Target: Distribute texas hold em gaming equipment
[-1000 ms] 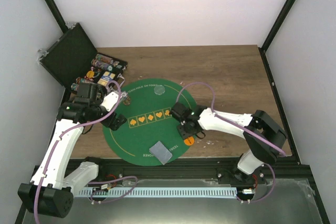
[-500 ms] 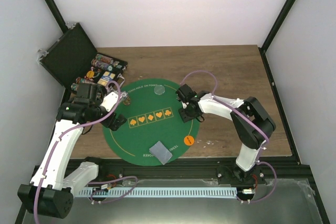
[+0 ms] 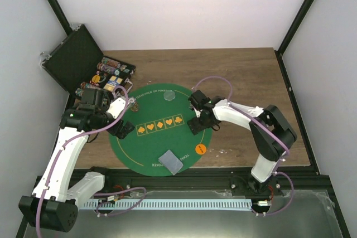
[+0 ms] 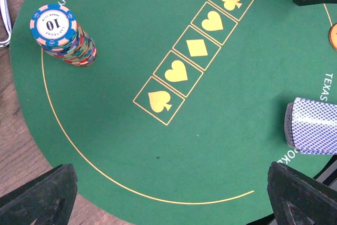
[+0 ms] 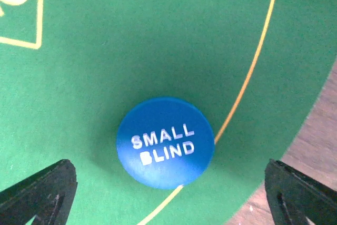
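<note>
Directly under my right gripper (image 5: 171, 196) lies the blue disc (image 5: 165, 142) marked SMALL BLIND. It sits flat on the green mat (image 5: 105, 51), with its lower right edge over the mat's gold ring line. My right fingers (image 5: 39, 193) stand wide on either side of it and touch nothing, so that gripper is open and empty.

From above, an orange disc (image 3: 201, 149) rests nearer the mat's right rim, apart from the blue one. A deck of cards (image 3: 170, 161) with patterned blue backs lies by the near rim. A clear disc (image 3: 169, 97) sits at the far rim.

My left gripper (image 4: 171, 198) hangs over the mat's left side, its fingers spread wide and holding nothing. Its camera shows a chip stack (image 4: 63, 34) upright on the mat just inside the gold line, the top chip marked 10. The row of five gold suit boxes (image 4: 192, 51) runs between that stack and the blue disc.

The mat lies on a wooden table (image 3: 251, 76). A black case (image 3: 75, 59) stands open at the table's far left corner, with more chips racked beside it.
</note>
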Tool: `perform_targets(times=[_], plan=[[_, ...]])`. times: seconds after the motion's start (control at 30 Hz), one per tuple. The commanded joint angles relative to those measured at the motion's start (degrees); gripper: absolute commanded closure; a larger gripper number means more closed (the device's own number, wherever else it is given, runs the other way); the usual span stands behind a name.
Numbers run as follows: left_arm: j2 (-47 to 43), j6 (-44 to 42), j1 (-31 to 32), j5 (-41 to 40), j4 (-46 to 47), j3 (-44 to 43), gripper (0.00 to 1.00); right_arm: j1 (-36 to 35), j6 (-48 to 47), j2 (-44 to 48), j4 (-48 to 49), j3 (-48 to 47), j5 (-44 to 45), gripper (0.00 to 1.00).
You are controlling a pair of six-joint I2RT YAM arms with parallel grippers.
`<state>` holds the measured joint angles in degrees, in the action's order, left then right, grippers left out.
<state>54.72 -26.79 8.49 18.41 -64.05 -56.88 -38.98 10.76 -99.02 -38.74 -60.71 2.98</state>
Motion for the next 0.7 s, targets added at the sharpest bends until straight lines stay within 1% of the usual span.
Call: perform_targets(times=[0.0, 0.07, 0.13, 0.23, 0.27, 0.37, 0.53, 0.67], plan=[[-0.55, 0.30, -0.24, 0.64, -0.89, -1.48, 0.01, -0.62, 0.07, 6.38, -3.76, -1.22, -2.45, 0.00], [-0.66, 0.20, -0.25, 0.83, -0.99, -1.44, 0.01, -1.74, 1.58, 9.56, -4.92, 0.50, -5.70, 0.00], [-0.75, 0.24, -0.23, 0.91, -0.87, -1.24, 0.01, -4.15, 4.21, 11.98, -6.58, 2.98, -6.69, 0.00], [-0.64, 0.37, -0.24, 0.97, -0.64, -1.17, 0.01, -10.48, 7.52, 11.79, -9.41, 2.13, -5.21, 0.00], [-0.59, 0.31, -0.23, 0.99, -0.71, -1.20, 0.01, -11.35, 8.37, 11.21, -10.03, 2.20, -5.49, 0.00], [-0.59, 0.19, -0.24, 1.01, -1.01, -1.46, 0.00, -11.73, 11.11, 9.82, -11.58, 4.32, -2.85, 0.00], [-0.92, -0.02, -0.24, 1.24, -1.34, -1.48, 0.00, -11.69, 15.10, 10.80, -9.90, 8.59, -4.13, 0.04], [-0.39, -0.02, -0.28, 1.79, -1.16, -1.51, 0.01, -11.81, 15.22, 9.56, -6.93, 9.49, -4.20, 0.14]])
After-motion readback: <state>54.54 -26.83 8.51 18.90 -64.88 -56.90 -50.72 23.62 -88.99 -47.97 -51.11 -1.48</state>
